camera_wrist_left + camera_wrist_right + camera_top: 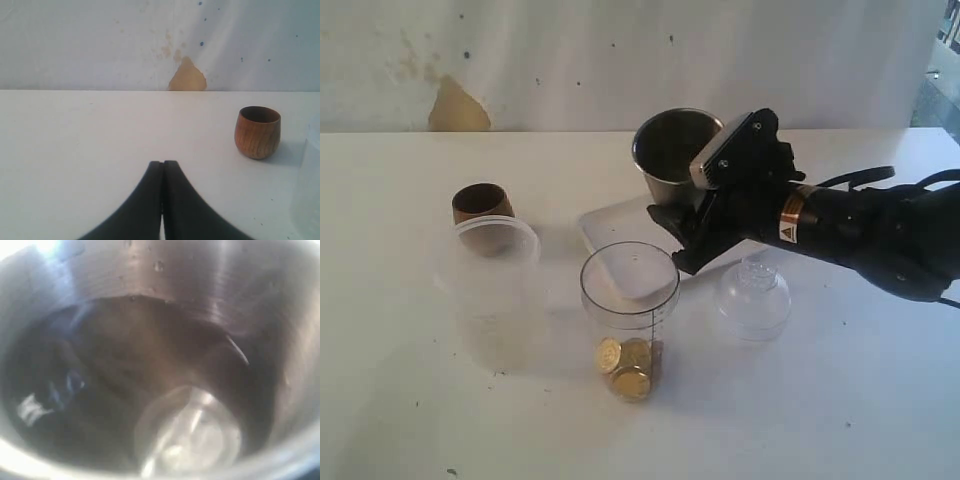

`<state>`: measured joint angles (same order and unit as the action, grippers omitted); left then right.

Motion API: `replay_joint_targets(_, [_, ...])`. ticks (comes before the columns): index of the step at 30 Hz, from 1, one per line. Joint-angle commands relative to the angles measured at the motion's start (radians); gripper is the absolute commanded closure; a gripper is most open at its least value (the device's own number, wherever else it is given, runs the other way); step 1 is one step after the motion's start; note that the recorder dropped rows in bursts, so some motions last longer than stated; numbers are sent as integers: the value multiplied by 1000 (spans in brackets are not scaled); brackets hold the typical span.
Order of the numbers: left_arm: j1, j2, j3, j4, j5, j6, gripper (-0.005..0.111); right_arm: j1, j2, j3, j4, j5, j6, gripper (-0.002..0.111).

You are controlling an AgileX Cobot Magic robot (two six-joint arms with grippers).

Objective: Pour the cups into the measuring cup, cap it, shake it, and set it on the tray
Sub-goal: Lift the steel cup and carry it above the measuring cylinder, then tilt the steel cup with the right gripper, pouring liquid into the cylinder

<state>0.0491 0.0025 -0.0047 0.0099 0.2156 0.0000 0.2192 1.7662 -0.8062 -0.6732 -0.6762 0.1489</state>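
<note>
The measuring cup [630,305] stands mid-table with gold coins [626,366] at its bottom. Just behind it my right gripper [672,238] holds the brushed-steel tumbler [675,148] over the white tray [605,226]. The tumbler is roughly upright. Its dark wet inside [150,370] fills the right wrist view and hides the fingers there. The brown wooden cup [480,203] [257,132] stands upright at the left. My left gripper [163,163] is shut and empty, well above bare table, with the wooden cup ahead and to one side. It is out of the exterior view.
A frosted translucent cup [498,290] [310,190] stands in front of the wooden cup. A clear domed lid [752,297] lies right of the measuring cup, under my right arm. A wall [620,60] closes the table's far edge.
</note>
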Motion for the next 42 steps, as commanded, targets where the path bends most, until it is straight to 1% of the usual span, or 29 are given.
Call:
replay_joint_targets(1, [-1, -2, 5, -2, -5, 0, 107, 0, -14, -18, 0, -66, -46, 108])
replay_joint_targets(8, [-1, -2, 5, -2, -5, 0, 107, -5, -27, -22, 17, -66, -70, 108])
replay_joint_targets(12, [-1, -2, 5, -2, -5, 0, 107, -41, -43, -24, 27, -54, -67, 108])
replay_joint_targets(15, [-1, -2, 5, -2, -5, 0, 107, -63, -51, -24, 27, -9, -67, 108])
replay_joint_targets(18, [-1, -2, 5, -2, -5, 0, 107, -67, -51, -22, -14, 34, -72, 108])
replay_joint_targets(22, [-1, -2, 5, -2, -5, 0, 107, -67, -48, -19, -46, 45, -79, 108])
replay_joint_targets(24, [-1, -2, 5, -2, -5, 0, 107, -67, -47, -19, -56, 45, -79, 108])
replay_joint_targets(28, [-1, -2, 5, -2, -5, 0, 107, -67, -47, -19, -136, 45, -83, 108])
replay_joint_targets(32, [-1, -2, 5, -2, -5, 0, 107, -67, -47, -19, -136, 38, -98, 108])
replay_joint_targets(38, [-1, -2, 5, -2, -5, 0, 107, -67, -47, -19, -179, -37, -87, 108])
replay_joint_targets(42, [-1, -2, 5, -2, -5, 0, 107, -67, -47, -19, -193, -39, -87, 108])
